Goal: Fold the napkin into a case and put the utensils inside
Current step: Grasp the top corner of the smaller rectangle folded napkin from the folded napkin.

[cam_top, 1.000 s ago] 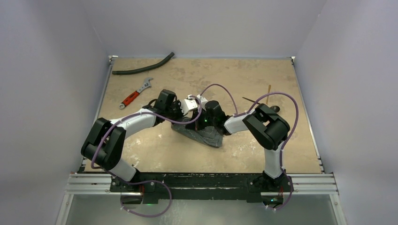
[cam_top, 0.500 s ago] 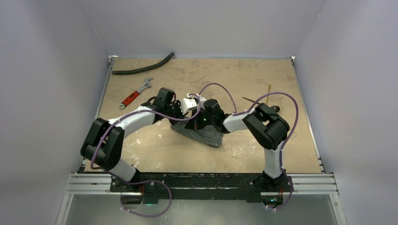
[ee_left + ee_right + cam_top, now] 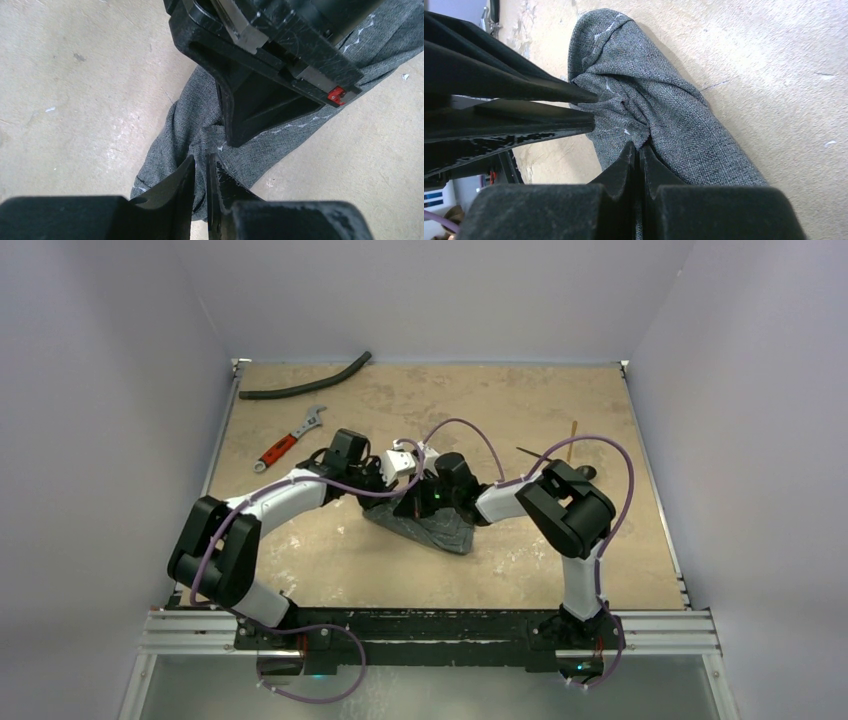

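The grey napkin point(image 3: 432, 528) is bunched up at mid-table, held by the right gripper. My left gripper point(image 3: 200, 162) is opening around a pinch of its cloth point(image 3: 200, 127). My right gripper point(image 3: 638, 148) is shut on another pinch of the napkin point(image 3: 659, 107), close beside the left one. In the top view the two grippers meet above the napkin, the left point(image 3: 392, 483) and the right point(image 3: 425, 495). The gold utensil point(image 3: 572, 439) and the black utensil point(image 3: 540, 455) lie at the right, partly hidden by the right arm.
A red-handled wrench point(image 3: 288, 440) lies at the left rear. A black hose point(image 3: 305, 382) lies along the back left edge. Bare tan tabletop point(image 3: 330, 560) surrounds the napkin. Walls close in on three sides.
The left arm has shifted slightly left and back, pulling its pinch of napkin with it. The napkin has bunched a little tighter. The right arm has barely moved.
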